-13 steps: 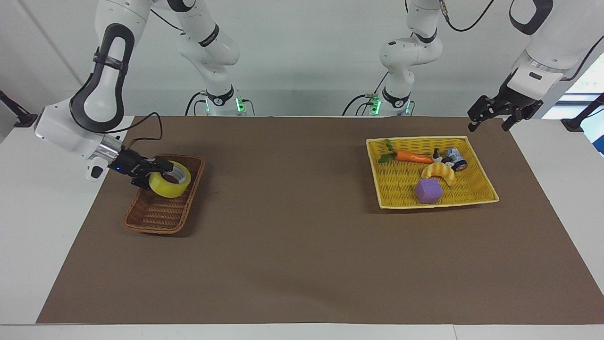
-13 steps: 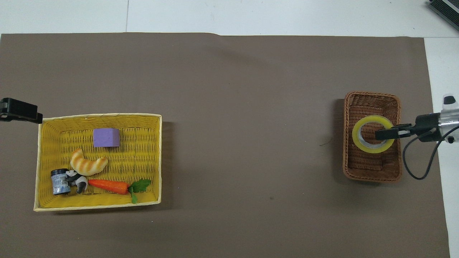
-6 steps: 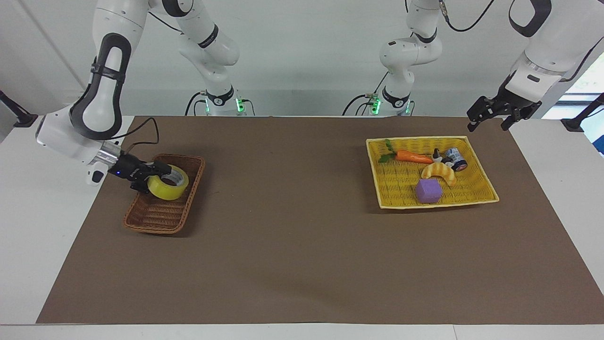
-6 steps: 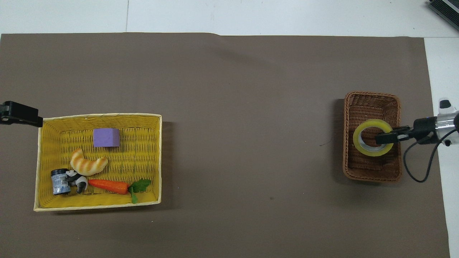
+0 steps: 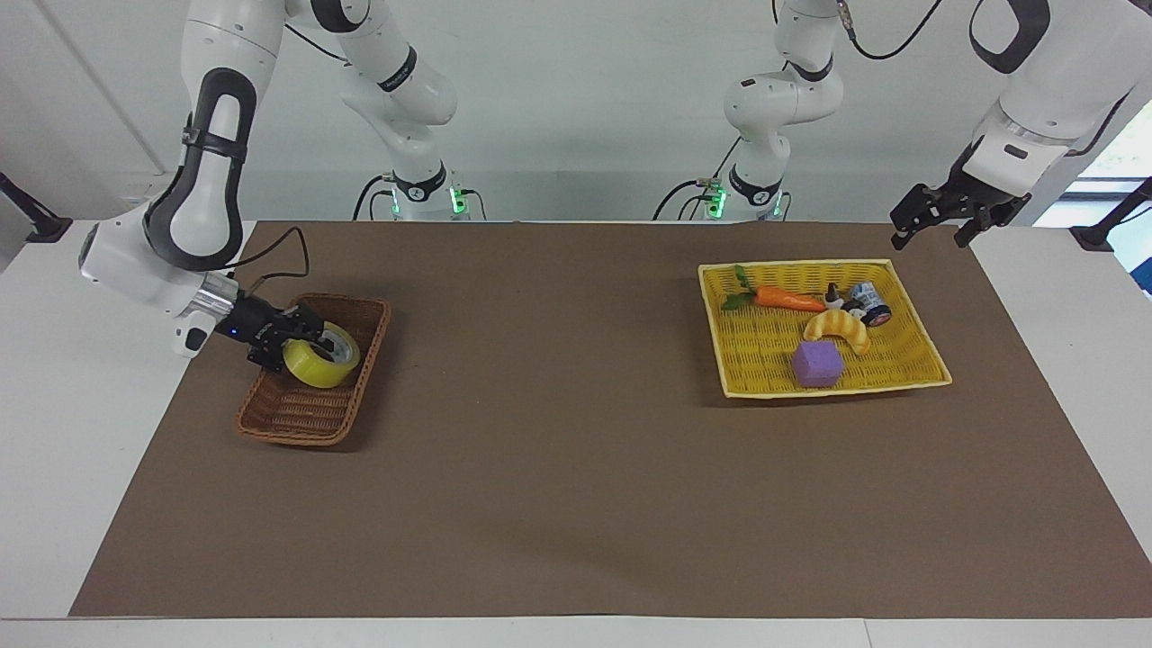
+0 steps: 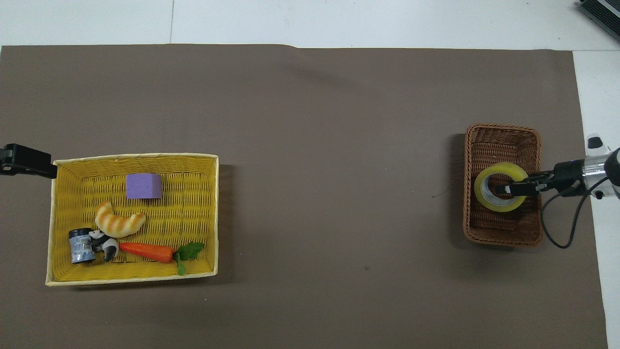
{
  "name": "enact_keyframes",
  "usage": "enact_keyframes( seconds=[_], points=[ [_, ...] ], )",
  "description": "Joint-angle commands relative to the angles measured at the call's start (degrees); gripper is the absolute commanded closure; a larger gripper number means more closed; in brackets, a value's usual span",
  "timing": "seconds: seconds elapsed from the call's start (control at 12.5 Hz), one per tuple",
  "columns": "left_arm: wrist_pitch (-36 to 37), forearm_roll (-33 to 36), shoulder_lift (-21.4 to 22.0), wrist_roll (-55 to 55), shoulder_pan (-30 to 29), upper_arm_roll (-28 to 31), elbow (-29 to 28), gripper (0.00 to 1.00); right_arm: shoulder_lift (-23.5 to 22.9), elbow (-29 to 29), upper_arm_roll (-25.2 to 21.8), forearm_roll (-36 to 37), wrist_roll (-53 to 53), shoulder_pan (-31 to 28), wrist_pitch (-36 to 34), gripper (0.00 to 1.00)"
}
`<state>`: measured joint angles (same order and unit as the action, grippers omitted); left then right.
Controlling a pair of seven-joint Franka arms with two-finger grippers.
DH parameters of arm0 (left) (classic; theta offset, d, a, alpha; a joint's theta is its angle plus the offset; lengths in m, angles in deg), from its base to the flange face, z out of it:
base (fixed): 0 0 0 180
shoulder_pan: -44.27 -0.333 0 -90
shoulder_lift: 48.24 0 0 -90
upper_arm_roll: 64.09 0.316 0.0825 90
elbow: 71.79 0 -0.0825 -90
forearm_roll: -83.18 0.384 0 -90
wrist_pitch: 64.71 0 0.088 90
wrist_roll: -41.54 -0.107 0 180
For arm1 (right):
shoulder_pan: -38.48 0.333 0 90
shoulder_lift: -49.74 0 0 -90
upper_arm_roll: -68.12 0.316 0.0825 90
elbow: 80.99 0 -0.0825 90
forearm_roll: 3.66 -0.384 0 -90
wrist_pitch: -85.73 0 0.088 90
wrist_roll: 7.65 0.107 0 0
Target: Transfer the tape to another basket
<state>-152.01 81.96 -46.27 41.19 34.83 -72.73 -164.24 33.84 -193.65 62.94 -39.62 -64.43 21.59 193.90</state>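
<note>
The tape (image 5: pixel 317 370) is a yellow roll with a grey core. It hangs low inside the brown wicker basket (image 5: pixel 290 434) at the right arm's end of the table. My right gripper (image 5: pixel 302 339) is opening on the roll's wall, one finger inside the core. In the overhead view the tape (image 6: pixel 501 168) sits over the middle of the basket (image 6: pixel 502 238), with the right gripper (image 6: pixel 514 188) coming in from the table's edge. My left gripper (image 5: pixel 934 227) waits open and empty in the air beside the yellow tray; it also shows in the overhead view (image 6: pixel 26 162).
The shallow yellow tray (image 5: pixel 835 391) at the left arm's end holds a carrot (image 5: pixel 785 298), a croissant toy (image 5: pixel 839 329), a purple block (image 5: pixel 817 364), a small jar (image 5: pixel 871 302) and a panda figure. A black cable (image 6: pixel 562 228) loops from the right wrist.
My right gripper has gone down with the tape, from above the brown basket's rim to low inside it. The left arm has barely moved.
</note>
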Motion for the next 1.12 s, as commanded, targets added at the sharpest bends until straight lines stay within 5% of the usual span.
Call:
enact_keyframes(
  seconds=[0.0,0.32,0.56,1.04],
  points=[
    [-1.48,1.14,2.61,-1.32,-0.67,-0.33,-3.00,0.00,-0.09,0.51,0.43,0.11,-1.49,-0.33,0.38,0.00],
    [-1.48,1.14,2.34,-0.70,-0.75,-0.33,-2.65,0.00,-0.71,5.42,1.13,-0.25,-1.14,-0.16,0.29,0.00],
    [-1.39,1.14,2.34,-0.70,-0.67,-0.33,-2.65,0.00,0.52,9.99,0.96,1.94,1.74,5.18,1.08,0.00],
    [-1.39,1.14,2.34,-0.70,-0.58,-0.33,-2.65,0.00,6.32,10.00,1.31,18.27,28.26,16.61,2.66,0.00]
  ],
)
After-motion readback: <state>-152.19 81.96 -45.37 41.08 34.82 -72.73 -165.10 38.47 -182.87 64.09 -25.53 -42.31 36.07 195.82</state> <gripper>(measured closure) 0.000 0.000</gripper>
